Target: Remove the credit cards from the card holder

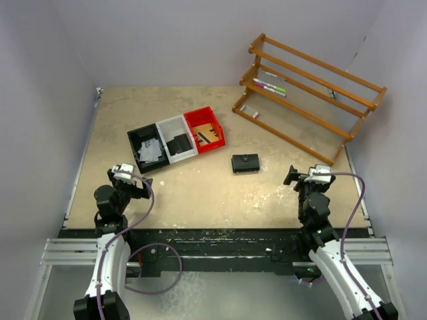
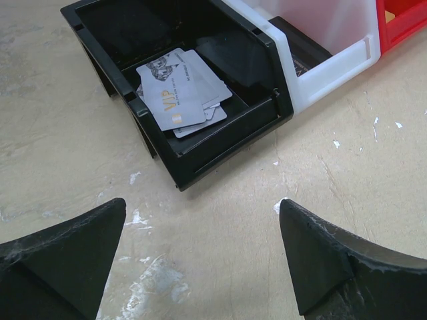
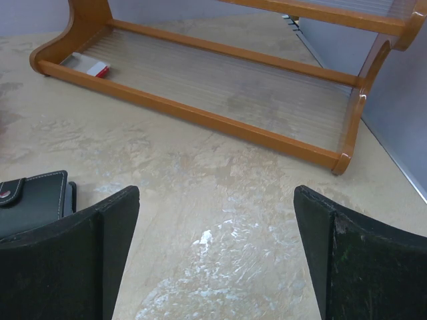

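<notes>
Overhead view: at the near worktop edge, left hand and right hand are both spread and empty. Card holder lies closed mid-worktop, nearer the right hand. Left wrist view: left hand spread wide, just short of the black tray containing the credit cards. Right wrist view: right hand spread wide; card holder at lower left, wooden rack beyond.
</notes>
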{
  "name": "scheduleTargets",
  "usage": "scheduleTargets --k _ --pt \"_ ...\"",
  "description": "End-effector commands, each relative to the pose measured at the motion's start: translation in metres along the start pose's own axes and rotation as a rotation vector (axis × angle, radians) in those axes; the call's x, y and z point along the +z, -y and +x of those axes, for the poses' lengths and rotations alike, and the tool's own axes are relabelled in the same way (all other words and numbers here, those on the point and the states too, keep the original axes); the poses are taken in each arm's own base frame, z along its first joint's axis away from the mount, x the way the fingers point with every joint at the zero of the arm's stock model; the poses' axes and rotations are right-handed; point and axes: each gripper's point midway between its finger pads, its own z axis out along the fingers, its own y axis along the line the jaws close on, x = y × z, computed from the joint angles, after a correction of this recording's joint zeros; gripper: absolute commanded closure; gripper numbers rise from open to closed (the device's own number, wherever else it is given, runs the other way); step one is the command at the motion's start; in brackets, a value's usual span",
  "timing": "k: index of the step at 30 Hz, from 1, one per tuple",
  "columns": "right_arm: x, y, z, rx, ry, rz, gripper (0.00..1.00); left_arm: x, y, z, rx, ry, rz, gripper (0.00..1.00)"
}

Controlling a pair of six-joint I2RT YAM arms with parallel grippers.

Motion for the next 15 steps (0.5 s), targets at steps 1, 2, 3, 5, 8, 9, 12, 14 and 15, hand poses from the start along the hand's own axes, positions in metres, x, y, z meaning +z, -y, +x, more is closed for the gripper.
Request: scheduleTargets --k 1,2,3,5,8,9,12,14,15 --pt "0.0019 0.0 -0.0127 0.019 0.046 0.004 0.0 0.0019 -0.0025 -0.0288 0.035 0.081 0.003 0.01" --pt "0.0019 0.0002 -0.013 0.019 0.047 0.005 0.0 0.0019 -0.0026 -0.0288 0.034 0.08 0.003 0.01" --pt "0.0019 0.0 -0.0128 0.019 0.046 0.004 0.0 0.0019 -0.0024 -0.0286 0.034 0.08 0.003 0.01" --pt "0.002 0.0002 -0.0131 0.019 0.047 0.005 0.0 0.0017 -0.0025 -0.029 0.036 0.082 0.003 0.01" --pt "0.002 0.0 -0.0132 0.02 0.048 0.004 0.0 0.0017 -0.0022 -0.029 0.036 0.082 0.004 0.01" --pt "0.0021 0.0 -0.0124 0.018 0.046 0.004 0.0 0.0016 -0.0024 -0.0289 0.036 0.082 0.003 0.01" --pt "0.0028 -0.0004 -0.0124 0.018 0.045 0.005 0.0 0.0017 -0.0024 -0.0294 0.036 0.083 0.003 0.01" --pt "0.0029 0.0004 -0.0123 0.017 0.042 0.01 0.0 0.0015 -0.0023 -0.0293 0.035 0.082 0.003 0.01" --pt "0.0024 0.0085 -0.016 0.04 0.052 0.058 0.0 0.0011 -0.0021 -0.031 0.039 0.089 0.004 0.01"
